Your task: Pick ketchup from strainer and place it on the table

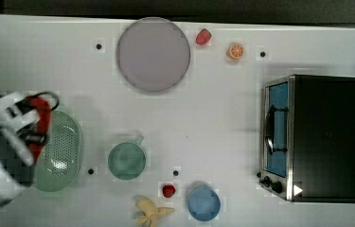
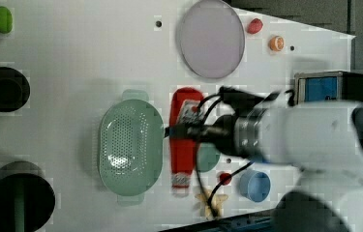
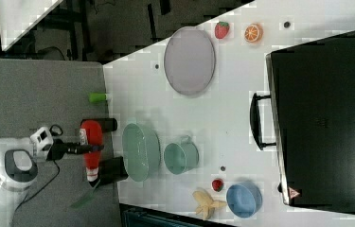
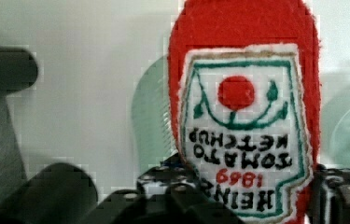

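A grey carpeted floor (image 3: 38,94) is stretching beside the white bench (image 3: 232,113) in the right view. Dark shapes, perhaps furniture legs (image 3: 85,23), are standing in shadow beyond it. Soft, even light is falling across the bench top.

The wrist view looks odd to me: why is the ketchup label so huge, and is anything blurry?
Wrist view: the ketchup sits right by the camera, its label fairly crisp, the strainer behind it soft. Top view: the gripper is smeared and blocky, while the plate stays clean-edged.
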